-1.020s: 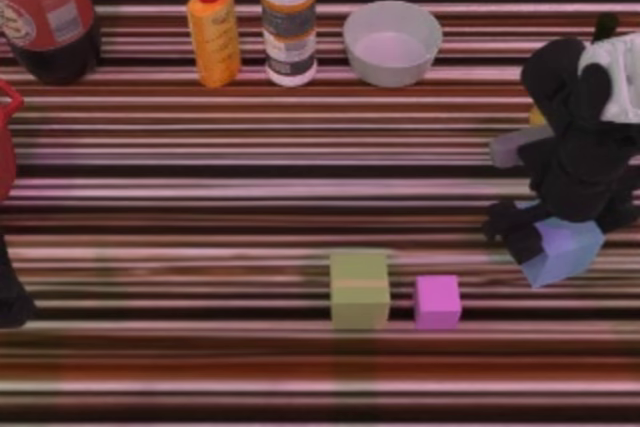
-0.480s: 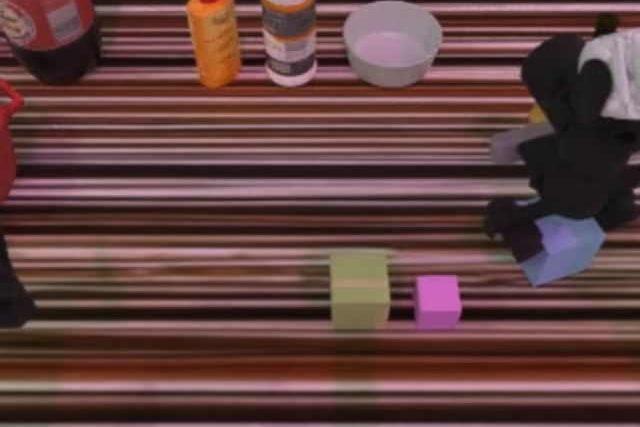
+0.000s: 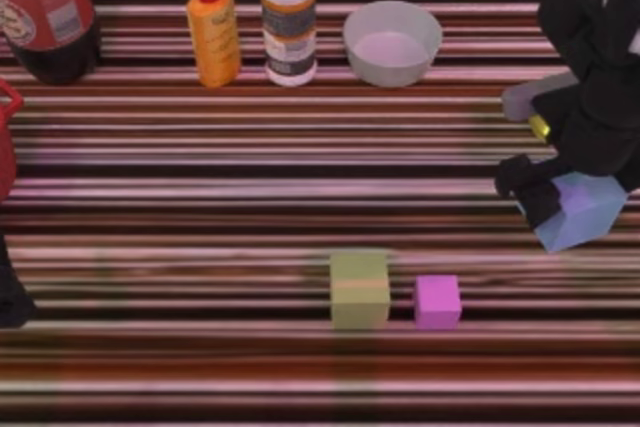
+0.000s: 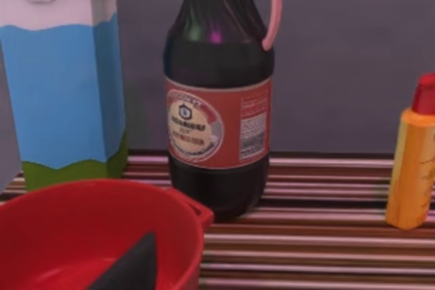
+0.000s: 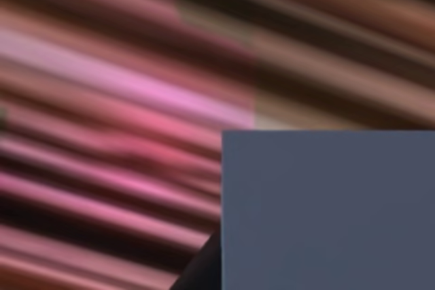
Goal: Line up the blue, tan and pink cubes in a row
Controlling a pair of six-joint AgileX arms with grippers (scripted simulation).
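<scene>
blue cube (image 3: 585,209): the largest of the three, at the right edge of the table, held tilted in the right gripper (image 3: 545,197); its flat face fills much of the right wrist view (image 5: 326,208).
tan cube (image 3: 360,290): flat on the table in the near middle, square to the stripes.
pink cube (image 3: 438,302): much smaller, just beside the tan cube on its right, a narrow gap between them.
right gripper: dark fingers clamped on the blue cube's left side, cube looks raised off the table.
left gripper: only a dark fingertip in sight; the left arm sits parked at the left edge, its wrist camera facing a soy sauce bottle (image 4: 217,100), a carton (image 4: 64,73) and a red pot (image 4: 95,236).
handling: judged rigid, light and matte, so not slippery; flat parallel faces suit a two-finger pinch across opposite sides near mid-height.
caution: the tilt suggests an off-centre hold, so the cube may twist or land on an edge when set down.
row slot: likely beside the pink cube, on its right.
</scene>
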